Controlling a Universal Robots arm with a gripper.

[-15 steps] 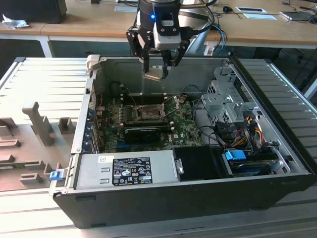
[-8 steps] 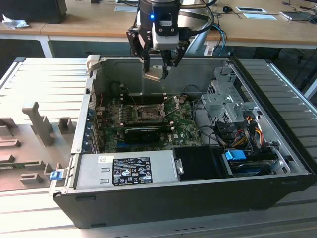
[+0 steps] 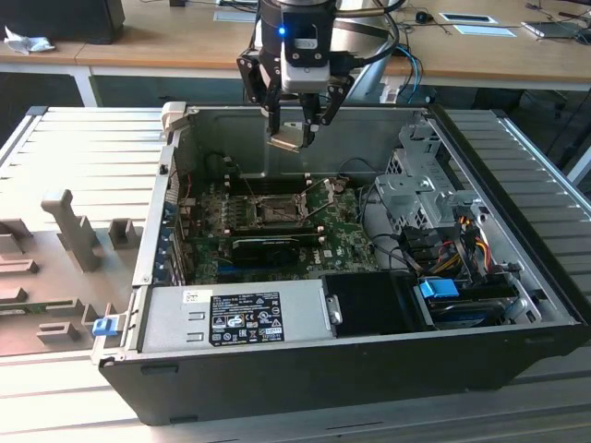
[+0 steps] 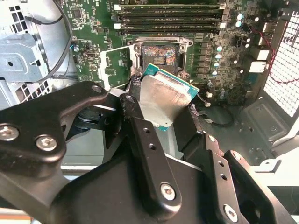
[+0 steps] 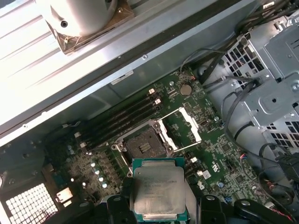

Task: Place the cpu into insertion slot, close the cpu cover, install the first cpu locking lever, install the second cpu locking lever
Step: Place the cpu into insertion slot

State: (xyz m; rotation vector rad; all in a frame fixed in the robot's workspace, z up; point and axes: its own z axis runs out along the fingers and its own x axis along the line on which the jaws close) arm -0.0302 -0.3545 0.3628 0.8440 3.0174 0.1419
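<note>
Black steel tower case lies open on its side, its green motherboard facing up. Nothing is seated yet, as I read it. The insertion slot sits bare at the board's far middle, the cpu cover is swung open beside it, and a locking lever stands unlatched. My arm hangs straight down over the case's far side. The gripper is well above the slot, its fingers pinching the cpu by two opposite edges, with the chip tilted.
</note>
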